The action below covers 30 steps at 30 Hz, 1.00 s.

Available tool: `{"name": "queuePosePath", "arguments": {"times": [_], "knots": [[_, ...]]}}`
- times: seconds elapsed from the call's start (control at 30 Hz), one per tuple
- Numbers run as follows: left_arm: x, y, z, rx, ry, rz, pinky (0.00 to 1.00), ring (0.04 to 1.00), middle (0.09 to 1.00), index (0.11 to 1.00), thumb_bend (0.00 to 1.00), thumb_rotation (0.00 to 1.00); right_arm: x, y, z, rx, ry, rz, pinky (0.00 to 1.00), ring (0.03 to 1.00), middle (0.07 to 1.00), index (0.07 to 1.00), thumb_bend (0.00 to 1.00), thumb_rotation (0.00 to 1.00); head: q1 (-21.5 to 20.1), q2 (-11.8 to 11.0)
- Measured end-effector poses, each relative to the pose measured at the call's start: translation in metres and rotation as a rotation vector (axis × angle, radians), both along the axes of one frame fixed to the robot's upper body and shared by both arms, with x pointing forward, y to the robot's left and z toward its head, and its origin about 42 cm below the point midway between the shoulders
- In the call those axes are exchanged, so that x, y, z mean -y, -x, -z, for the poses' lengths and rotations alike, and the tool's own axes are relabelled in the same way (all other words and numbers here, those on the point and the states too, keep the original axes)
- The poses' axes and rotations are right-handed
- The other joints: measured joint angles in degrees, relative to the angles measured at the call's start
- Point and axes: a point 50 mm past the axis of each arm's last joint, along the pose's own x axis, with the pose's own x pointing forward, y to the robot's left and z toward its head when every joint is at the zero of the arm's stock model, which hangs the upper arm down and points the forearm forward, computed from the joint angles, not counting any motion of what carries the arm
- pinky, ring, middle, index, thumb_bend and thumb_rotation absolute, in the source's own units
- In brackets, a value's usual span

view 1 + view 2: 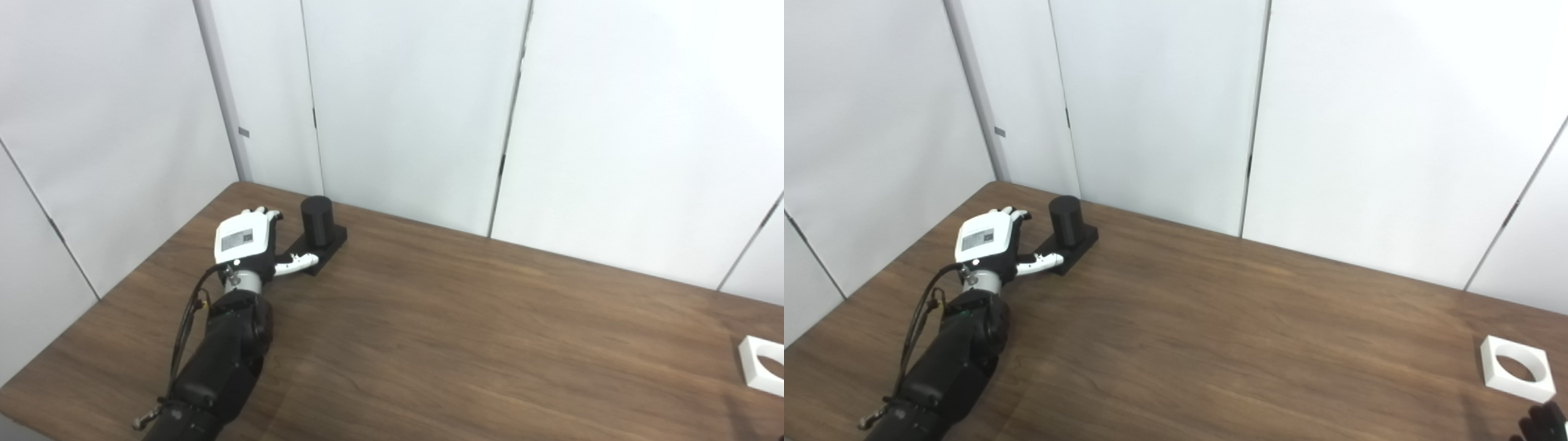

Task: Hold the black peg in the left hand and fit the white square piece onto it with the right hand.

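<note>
The black peg (317,220) is a short round cylinder standing upright on a flat black base (334,240), at the table's far left near the wall. My left hand (245,239) lies just left of it, back upward and fingers stretched out and apart, holding nothing. Its thumb (296,264) points toward the near end of the base. The white square piece (1517,367), with a round hole in it, lies flat at the table's right side. Only dark fingertips of my right hand (1543,424) show in the bottom right corner, a little nearer than the white piece.
The wooden table (459,318) stretches between the peg and the white piece. White wall panels (404,110) stand close behind the table's far edge and along its left side.
</note>
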Motion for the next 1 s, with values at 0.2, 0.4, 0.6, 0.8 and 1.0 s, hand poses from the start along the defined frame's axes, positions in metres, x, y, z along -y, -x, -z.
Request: {"name": "queuePosePath", "arguments": {"times": [0.2,0.4,0.6,0.8,1.0], "knots": [[-0.002,-0.005,0.003,-0.037,-0.005,-0.010,0.92,0.948,0.929,0.827,0.94,0.77,0.000,0.001,0.000,-0.005,0.008,0.005,1.00,1.000,1.000,1.000,0.78,1.00,-0.5,-0.1],[-0.008,-0.013,0.014,-0.088,-0.009,-0.038,0.94,0.948,0.928,0.846,0.94,0.79,0.000,0.001,0.001,-0.011,0.009,0.009,1.00,1.000,1.000,1.000,0.76,0.98,-0.7,0.4],[-0.005,-0.016,0.019,-0.105,-0.009,-0.043,0.93,0.946,0.928,0.852,0.93,0.78,0.000,0.001,0.001,-0.020,0.008,0.007,1.00,1.000,1.000,1.000,0.76,0.98,-0.5,0.4],[-0.003,-0.021,0.019,-0.113,-0.020,-0.045,0.91,0.945,0.926,0.852,0.94,0.78,-0.001,0.001,0.001,-0.024,0.006,-0.001,1.00,1.000,1.000,1.000,0.76,0.98,-0.5,0.6],[-0.003,-0.025,0.021,-0.124,-0.031,-0.051,0.89,0.935,0.909,0.826,0.95,0.81,-0.001,0.001,0.001,-0.029,0.005,-0.005,1.00,1.000,1.000,1.000,0.76,0.97,-0.6,0.7]]}}
